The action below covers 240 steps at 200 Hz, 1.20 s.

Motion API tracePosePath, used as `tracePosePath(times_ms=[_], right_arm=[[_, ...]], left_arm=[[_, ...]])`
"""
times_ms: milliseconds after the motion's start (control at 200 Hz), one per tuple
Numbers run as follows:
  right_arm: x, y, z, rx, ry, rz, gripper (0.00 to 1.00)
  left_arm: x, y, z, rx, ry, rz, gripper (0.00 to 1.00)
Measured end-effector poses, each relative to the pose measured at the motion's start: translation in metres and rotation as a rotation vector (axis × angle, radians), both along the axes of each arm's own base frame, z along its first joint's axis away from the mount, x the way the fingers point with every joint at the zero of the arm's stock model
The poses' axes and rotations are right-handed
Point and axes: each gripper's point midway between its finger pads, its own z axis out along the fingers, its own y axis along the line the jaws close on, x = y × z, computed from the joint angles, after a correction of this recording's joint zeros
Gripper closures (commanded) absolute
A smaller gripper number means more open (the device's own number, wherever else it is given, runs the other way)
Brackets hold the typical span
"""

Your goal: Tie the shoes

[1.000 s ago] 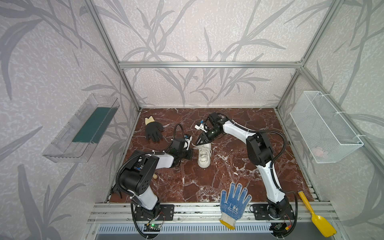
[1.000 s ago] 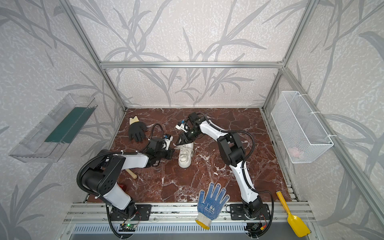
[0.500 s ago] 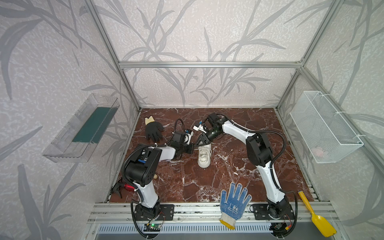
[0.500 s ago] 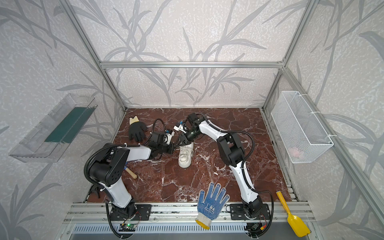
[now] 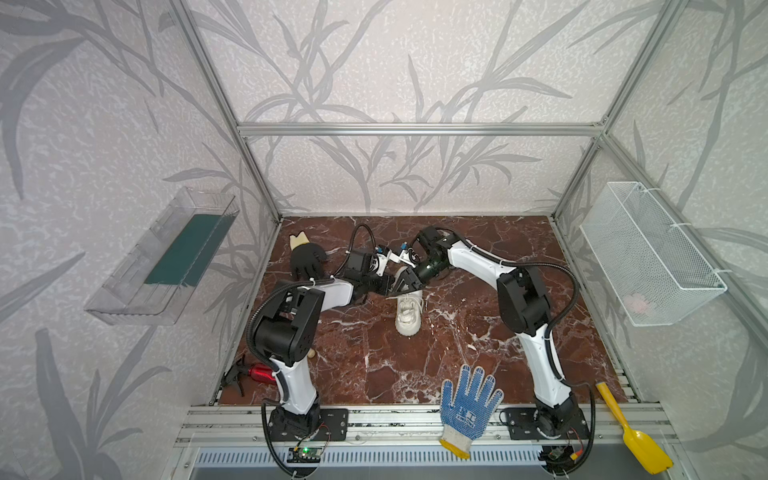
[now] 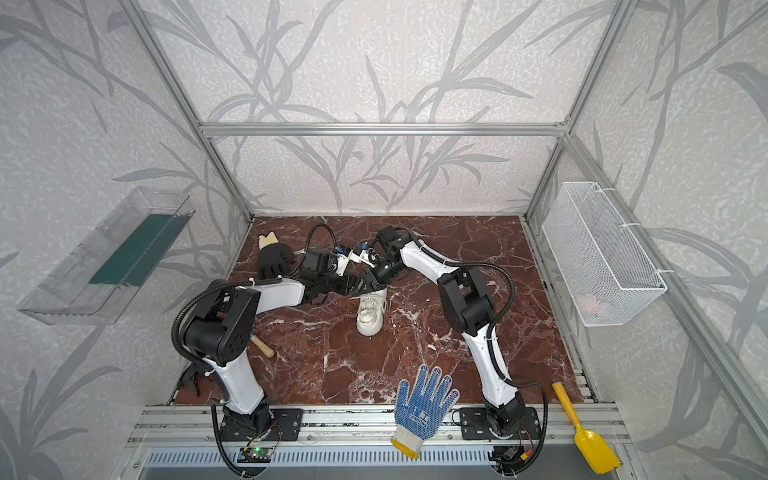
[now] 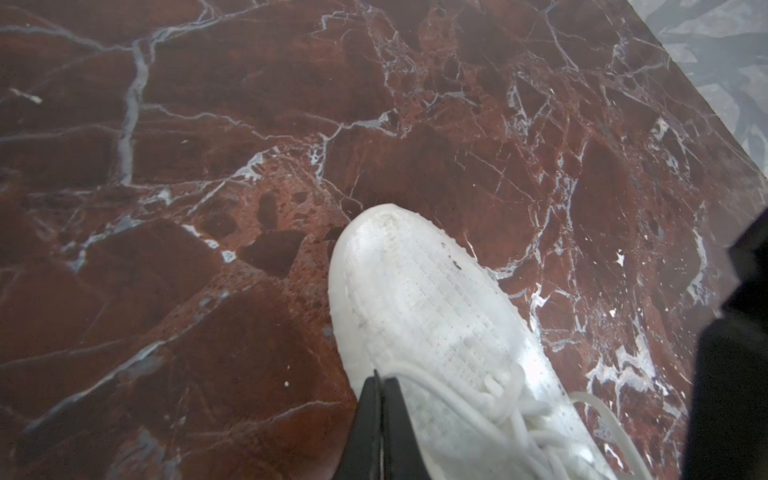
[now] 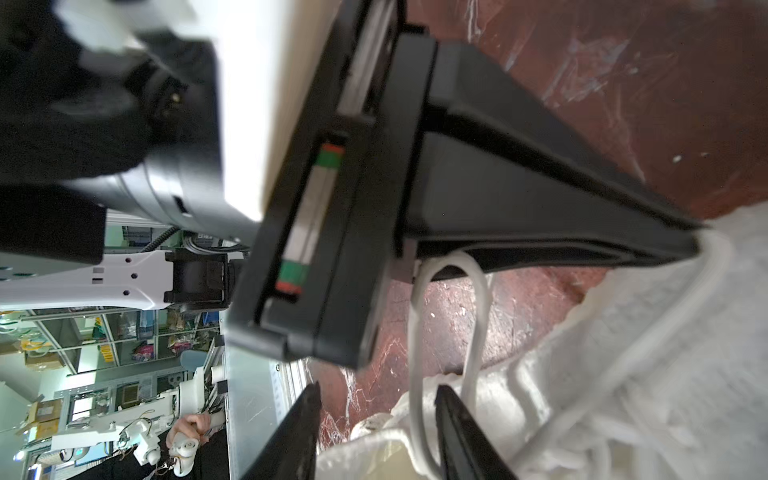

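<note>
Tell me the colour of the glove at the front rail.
The glove is blue with a dotted pattern, white cuff edged yellow; clearest in a top view.

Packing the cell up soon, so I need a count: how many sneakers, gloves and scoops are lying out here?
Sneakers: 1, the off-white sneaker
Gloves: 2, the black glove and the blue dotted glove
Scoops: 1, the yellow scoop
Total: 4
</note>
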Motion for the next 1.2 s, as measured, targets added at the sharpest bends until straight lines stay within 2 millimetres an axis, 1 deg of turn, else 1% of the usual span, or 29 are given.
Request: tracePosePath(times_ms=[175,240,365,470,530,645,770,935,1050,1135,1175,1200], right_arm=[[0.002,-0.009,0.009,-0.012,-0.038,-0.047,0.52],[0.007,-0.016,0.012,-0.017,-0.043,-0.087,0.52],[0.027,-0.033,0.013,-0.020,-0.054,-0.184,0.52],[0.045,-0.044,0.011,-0.023,-0.056,-0.253,0.53],[0.052,-0.047,0.011,-0.021,-0.055,-0.278,0.53],[0.060,-0.043,0.009,-0.017,-0.045,-0.300,0.54],[0.066,-0.036,-0.005,-0.018,-0.014,-0.308,0.54],[0.068,-0.030,-0.025,-0.027,0.043,-0.309,0.56],[0.067,-0.025,-0.030,-0.020,0.068,-0.301,0.59],[0.068,-0.022,-0.029,-0.006,0.079,-0.296,0.66],[0.068,-0.021,-0.029,0.000,0.080,-0.296,0.72],[0.068,-0.020,-0.029,0.004,0.084,-0.294,0.78]], left_arm=[[0.002,-0.007,0.006,-0.007,-0.015,-0.049,1.00],[0.001,-0.008,0.006,-0.008,-0.020,-0.065,1.00],[-0.002,-0.009,0.006,-0.002,-0.026,-0.096,1.00],[-0.003,-0.010,0.005,0.002,-0.028,-0.110,1.00],[-0.004,-0.009,0.005,0.004,-0.030,-0.114,1.00],[-0.004,-0.010,0.006,0.003,-0.035,-0.122,1.00],[-0.004,-0.012,0.008,-0.004,-0.039,-0.130,1.00],[-0.005,-0.013,0.010,-0.012,-0.039,-0.139,1.00],[-0.005,-0.015,0.014,-0.021,-0.047,-0.146,1.00],[-0.004,-0.016,0.018,-0.028,-0.056,-0.151,1.00],[-0.005,-0.016,0.019,-0.030,-0.058,-0.153,1.00],[-0.005,-0.016,0.020,-0.031,-0.059,-0.154,0.97]])
